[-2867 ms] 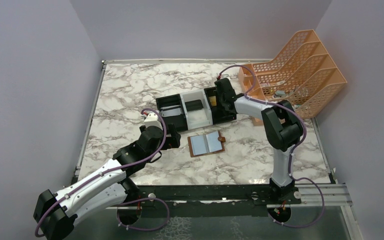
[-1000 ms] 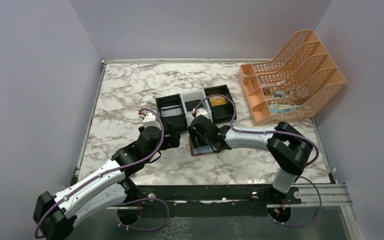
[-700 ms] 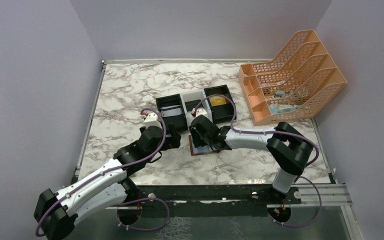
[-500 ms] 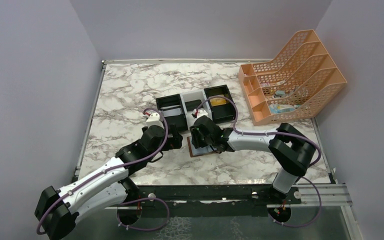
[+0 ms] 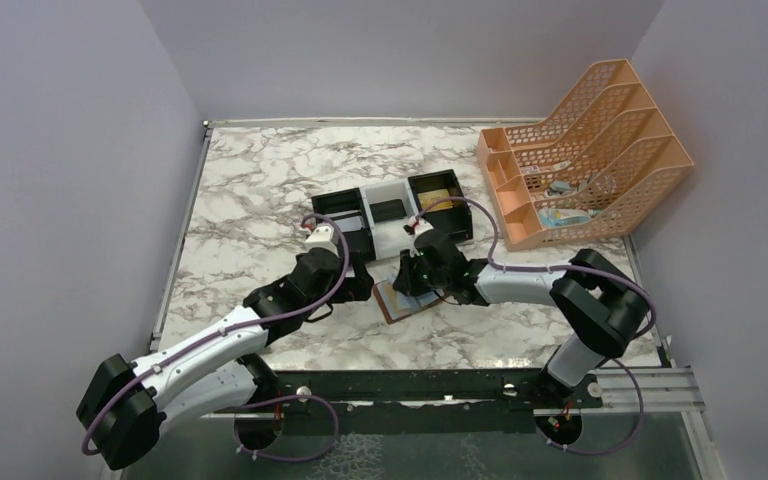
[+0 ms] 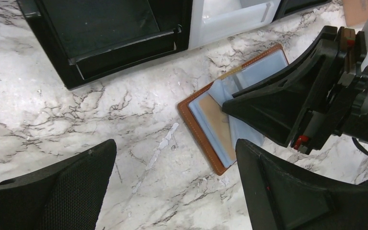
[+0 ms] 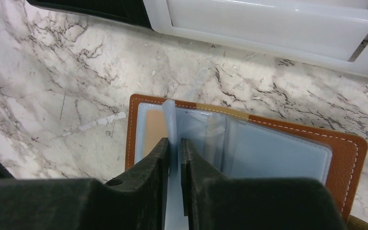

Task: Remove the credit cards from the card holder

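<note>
The card holder [image 5: 392, 303], brown leather with blue-grey pockets, lies open on the marble in front of the tray. My right gripper [image 7: 173, 143] is shut on one thin blue-grey leaf [image 7: 168, 112] of the card holder [image 7: 347, 153], which stands up between the pads. Whether a card sits inside that leaf I cannot tell. A tan credit card [image 7: 154, 130] shows in the left pocket. My left gripper [image 6: 172, 158] hovers wide open just left of the holder [image 6: 202, 134], holding nothing. From above, the left gripper [image 5: 357, 280] and right gripper [image 5: 412, 280] face each other over the holder.
A black-white-black three-compartment tray [image 5: 392, 190] stands just behind the holder, with a dark card in the white bin and a tan one in the right bin. An orange file rack [image 5: 600, 140] fills the back right corner. Walls close the table's sides.
The right arm came from the tray to the holder and its jaws closed on the blue-grey leaf. The holder has shifted and turned a little. The left gripper has moved right, nearer the holder.
</note>
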Robot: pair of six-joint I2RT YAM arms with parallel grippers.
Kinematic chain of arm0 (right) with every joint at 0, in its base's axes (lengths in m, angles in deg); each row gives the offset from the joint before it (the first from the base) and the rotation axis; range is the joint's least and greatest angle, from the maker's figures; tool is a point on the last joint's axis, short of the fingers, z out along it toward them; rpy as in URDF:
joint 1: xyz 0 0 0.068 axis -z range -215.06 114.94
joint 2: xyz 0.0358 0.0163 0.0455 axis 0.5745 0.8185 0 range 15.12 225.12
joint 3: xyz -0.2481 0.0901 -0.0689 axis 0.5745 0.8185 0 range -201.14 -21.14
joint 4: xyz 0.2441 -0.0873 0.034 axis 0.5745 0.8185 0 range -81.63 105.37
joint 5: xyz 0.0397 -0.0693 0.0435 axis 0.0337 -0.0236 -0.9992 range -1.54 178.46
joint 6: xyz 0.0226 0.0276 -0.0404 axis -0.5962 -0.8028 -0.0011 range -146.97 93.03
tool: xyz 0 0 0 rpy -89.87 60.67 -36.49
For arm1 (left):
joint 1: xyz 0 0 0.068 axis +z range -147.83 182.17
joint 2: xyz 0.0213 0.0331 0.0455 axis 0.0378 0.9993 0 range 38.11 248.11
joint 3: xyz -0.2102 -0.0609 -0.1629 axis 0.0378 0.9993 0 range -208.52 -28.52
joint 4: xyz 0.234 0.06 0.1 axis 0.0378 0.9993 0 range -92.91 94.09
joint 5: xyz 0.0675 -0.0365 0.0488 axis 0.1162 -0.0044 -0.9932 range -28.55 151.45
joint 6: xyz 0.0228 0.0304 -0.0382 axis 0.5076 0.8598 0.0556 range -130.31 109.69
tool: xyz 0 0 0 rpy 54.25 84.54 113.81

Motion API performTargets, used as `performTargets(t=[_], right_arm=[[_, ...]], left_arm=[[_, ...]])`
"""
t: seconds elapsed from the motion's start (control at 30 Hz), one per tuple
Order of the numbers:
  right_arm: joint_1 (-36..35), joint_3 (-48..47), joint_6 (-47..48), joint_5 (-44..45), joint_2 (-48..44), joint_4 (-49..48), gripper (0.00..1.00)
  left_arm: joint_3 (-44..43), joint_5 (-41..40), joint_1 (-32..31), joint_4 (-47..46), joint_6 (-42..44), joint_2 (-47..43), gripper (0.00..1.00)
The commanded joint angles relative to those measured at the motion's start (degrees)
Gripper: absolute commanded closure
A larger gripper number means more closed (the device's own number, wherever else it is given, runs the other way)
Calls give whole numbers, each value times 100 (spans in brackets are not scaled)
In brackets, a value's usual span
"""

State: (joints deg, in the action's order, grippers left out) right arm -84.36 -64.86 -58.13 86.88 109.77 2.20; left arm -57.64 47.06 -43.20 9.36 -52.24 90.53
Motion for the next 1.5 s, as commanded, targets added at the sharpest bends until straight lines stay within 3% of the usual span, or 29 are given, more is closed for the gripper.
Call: performTargets(t=[0.0,0.1,0.53,0.87,1.2,1.47], right_arm=[[225,357,-369,-691,-296,-627,89],[402,609,-668,-874,-449,-944,96],[709,1233,-1710,-1401,-676,-2020,96],[781,1279,-1783,-1503,-524,-2176,96],[848,1336,-1754,-1581,-474,-2219,95],[887,1343,-1652,-1670,-532,-2193,87]], left_arm=[[-124,484,23,-426,236,172,4],[-70,853,19,-754,347,319,5],[157,2684,11,-2737,496,1499,14],[31,2758,-55,-3155,456,2445,20],[-86,2813,-272,-3735,250,3042,40],[-117,2818,-381,-4162,62,3225,43]])
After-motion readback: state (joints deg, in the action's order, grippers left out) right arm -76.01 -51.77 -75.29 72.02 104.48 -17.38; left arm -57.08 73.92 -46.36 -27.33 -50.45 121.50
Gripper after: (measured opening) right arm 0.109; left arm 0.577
